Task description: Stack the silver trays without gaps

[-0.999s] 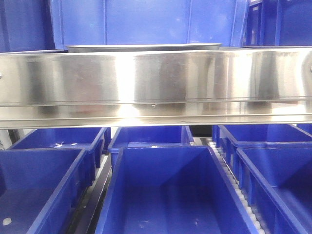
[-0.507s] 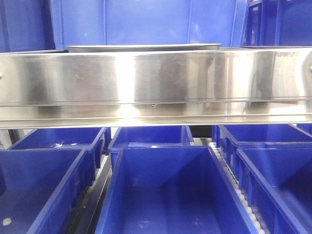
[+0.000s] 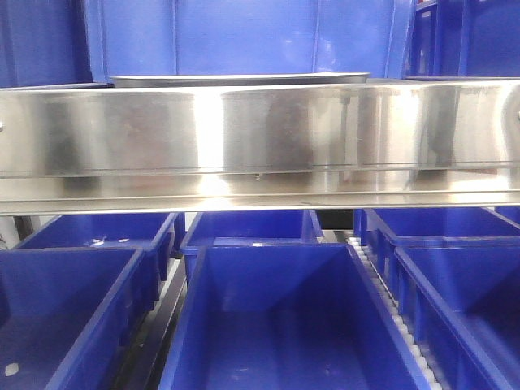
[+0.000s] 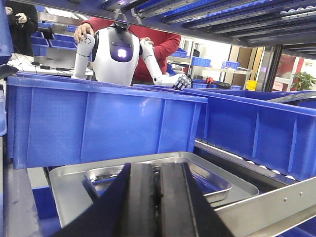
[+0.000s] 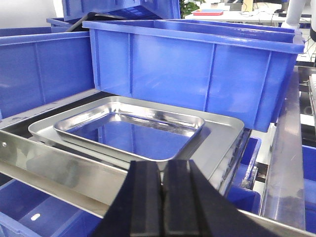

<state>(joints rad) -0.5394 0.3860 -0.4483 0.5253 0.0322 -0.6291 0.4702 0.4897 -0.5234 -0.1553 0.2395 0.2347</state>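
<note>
Two silver trays sit nested on the shelf. The small silver tray [image 5: 133, 136] lies inside the large silver tray [image 5: 219, 136], nearer its left side in the right wrist view. Both show in the left wrist view too, the small tray [image 4: 212, 182] within the large tray [image 4: 64, 190]. In the front view only the thin rim of a tray [image 3: 240, 80] shows above the steel band. My left gripper [image 4: 157, 168] is shut and empty, hovering in front of the trays. My right gripper [image 5: 162, 165] is shut and empty, in front of the trays' near edge.
A wide brushed-steel band [image 3: 260, 134] with a screw [image 5: 4, 145] runs along the shelf front. Blue crates [image 5: 197, 59] stand right behind the trays, and more crates [image 3: 268, 317] sit on the level below. A white humanoid robot [image 4: 116, 49] and a person stand beyond.
</note>
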